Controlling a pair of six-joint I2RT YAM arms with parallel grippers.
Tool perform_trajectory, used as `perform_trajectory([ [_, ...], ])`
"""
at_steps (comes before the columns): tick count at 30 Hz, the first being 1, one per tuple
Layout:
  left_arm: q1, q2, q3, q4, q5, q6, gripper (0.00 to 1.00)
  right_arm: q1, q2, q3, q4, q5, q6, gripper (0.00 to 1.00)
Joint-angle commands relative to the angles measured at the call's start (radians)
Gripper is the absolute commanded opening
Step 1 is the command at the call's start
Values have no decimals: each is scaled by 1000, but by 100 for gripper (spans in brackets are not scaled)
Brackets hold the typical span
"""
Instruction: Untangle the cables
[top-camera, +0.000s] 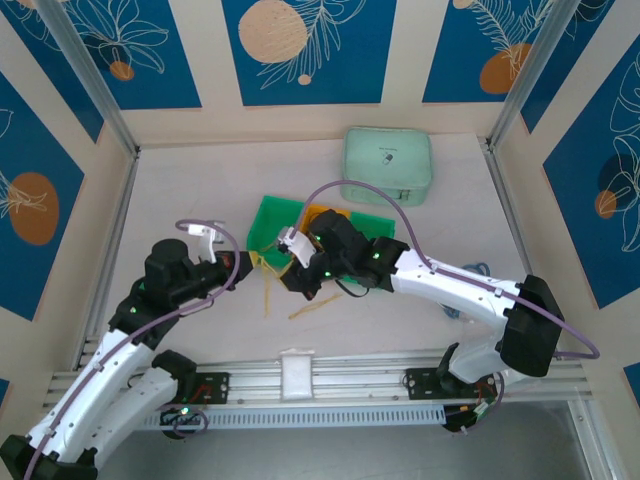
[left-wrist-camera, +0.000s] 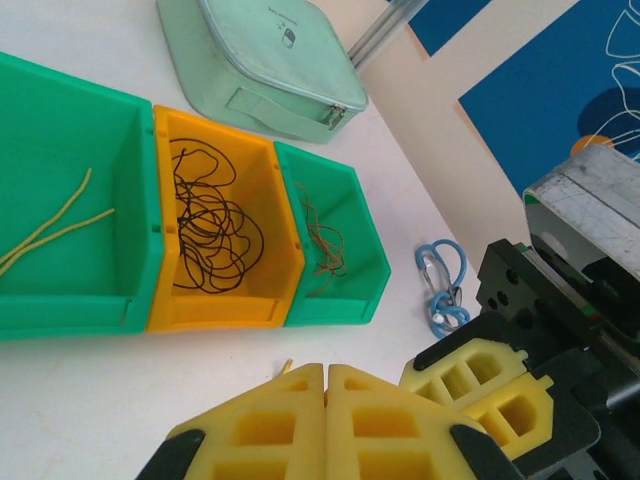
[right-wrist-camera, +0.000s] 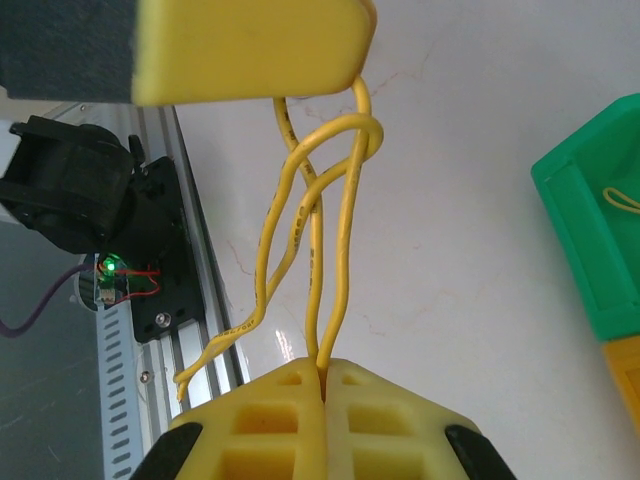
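The yellow-padded left gripper (left-wrist-camera: 326, 372) and right gripper (right-wrist-camera: 323, 368) are each pressed fully closed on one twisted bunch of thin yellow wire cables (right-wrist-camera: 315, 230), stretched between them over the white table (right-wrist-camera: 470, 120) near three plastic bins (left-wrist-camera: 215, 312).

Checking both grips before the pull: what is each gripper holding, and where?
Both hold the yellow cables. The right gripper pinches the strands on one side of the twist; the left gripper, jaws shut, seems to clamp the loop beyond it.
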Motion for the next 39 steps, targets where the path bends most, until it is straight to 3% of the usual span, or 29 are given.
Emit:
perform_trajectory([
  [1,15,11,21,24,56,-12,0,-11,-25,-13,39,-30,17,0],
  [8,16,26,39,-8,31,-5,0,-40,-21,-16,58,-59,48,0],
  [15,16,24,64,-63,-45,19,0,-94,-47,-45,57,-85,114,14],
  [20,16,37,74,-57,-66,21,0,-92,-103,-85,92,-77,160,18],
  [39,16,58,91,-9,-77,18,0,57,-79,-196,302,-37,366,22],
])
